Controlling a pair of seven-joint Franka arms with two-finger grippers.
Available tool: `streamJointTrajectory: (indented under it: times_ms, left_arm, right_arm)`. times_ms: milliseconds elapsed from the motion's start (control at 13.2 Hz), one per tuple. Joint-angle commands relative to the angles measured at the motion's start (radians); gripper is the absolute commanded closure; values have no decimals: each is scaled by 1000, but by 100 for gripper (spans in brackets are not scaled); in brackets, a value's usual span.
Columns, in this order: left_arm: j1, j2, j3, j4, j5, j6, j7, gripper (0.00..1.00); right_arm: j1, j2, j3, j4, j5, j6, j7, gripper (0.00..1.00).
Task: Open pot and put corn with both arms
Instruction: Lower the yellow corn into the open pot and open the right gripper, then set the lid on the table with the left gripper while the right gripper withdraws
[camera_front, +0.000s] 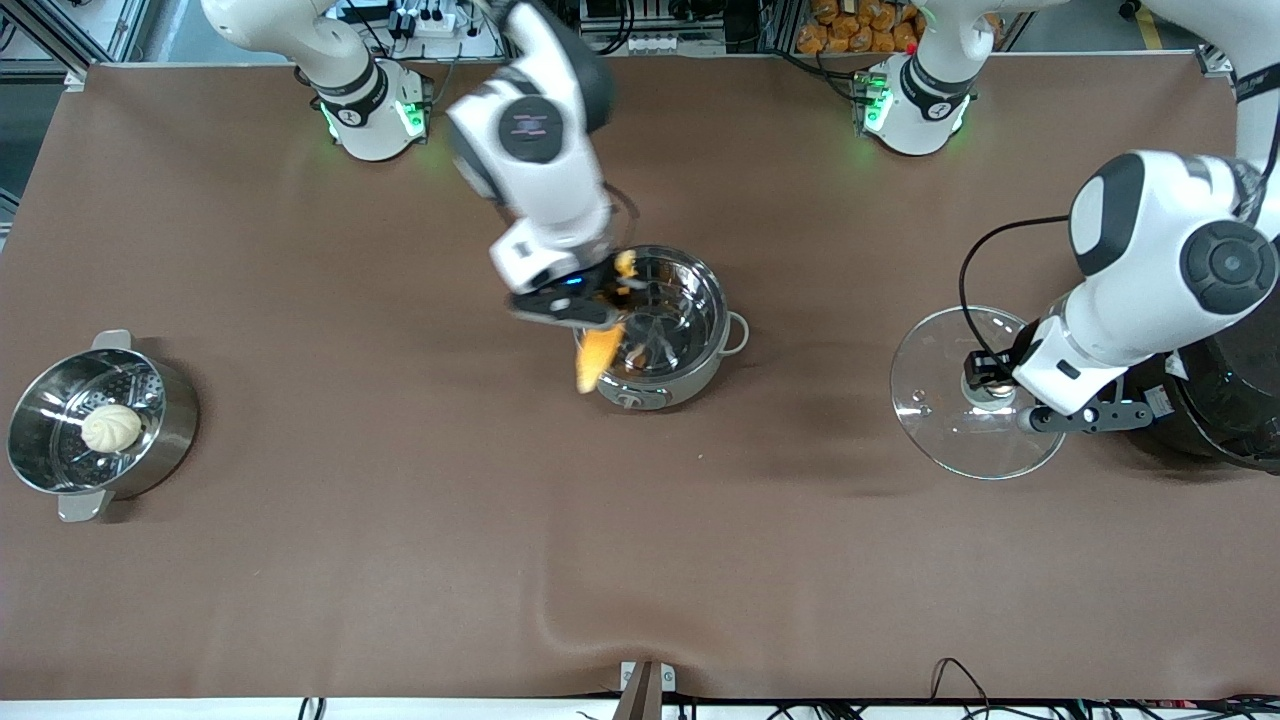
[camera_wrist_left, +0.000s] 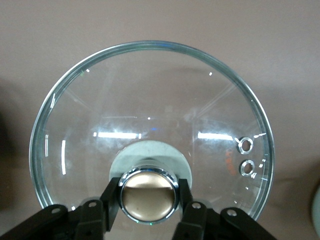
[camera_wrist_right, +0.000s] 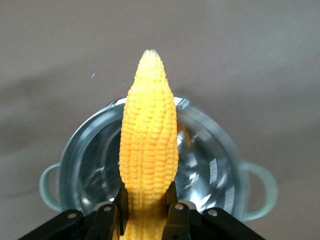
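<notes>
The grey pot (camera_front: 663, 326) stands open in the middle of the table, its steel inside showing; it also shows in the right wrist view (camera_wrist_right: 205, 165). My right gripper (camera_front: 590, 300) is shut on the yellow corn (camera_front: 599, 357) and holds it over the pot's rim, roughly level; the corn (camera_wrist_right: 148, 140) fills the right wrist view between the fingers (camera_wrist_right: 176, 210). My left gripper (camera_front: 995, 385) is shut on the copper knob (camera_wrist_left: 149, 195) of the glass lid (camera_front: 965, 392), held over the table toward the left arm's end; the lid (camera_wrist_left: 150, 115) shows whole in the left wrist view.
A perforated steel steamer pot (camera_front: 150, 440) with a white bun (camera_front: 111, 427) in it stands toward the right arm's end. A large black rice cooker (camera_front: 1235, 400) stands at the left arm's end, beside the lid.
</notes>
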Motion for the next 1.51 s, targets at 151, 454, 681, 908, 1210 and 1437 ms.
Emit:
streamJointTrajectory:
  times_ms: [151, 454, 681, 908, 1210, 1437]
  left_arm:
    - [24, -28, -16, -197, 10, 185, 5, 100]
    - [57, -32, -14, -385, 15, 393, -9, 100]
    - [66, -77, -17, -504, 15, 487, -12, 100]
    - [67, -68, -17, -562, 15, 553, -10, 100]
    - [66, -40, -16, -575, 15, 585, -12, 66]
    - [66, -48, -17, -546, 15, 582, -20, 0]
  right_arm:
    - [64, 96, -17, 79, -46, 4, 147, 98]
    - [65, 107, -20, 62, -50, -8, 160, 29]
    - [32, 90, -23, 78, -50, -54, 144, 0]
    - [-3, 19, -26, 68, -51, -179, 80, 0]
    - [-211, -133, -68, 67, -43, -383, -292, 0]
    - [-360, -204, -69, 53, -40, -386, -458, 0]
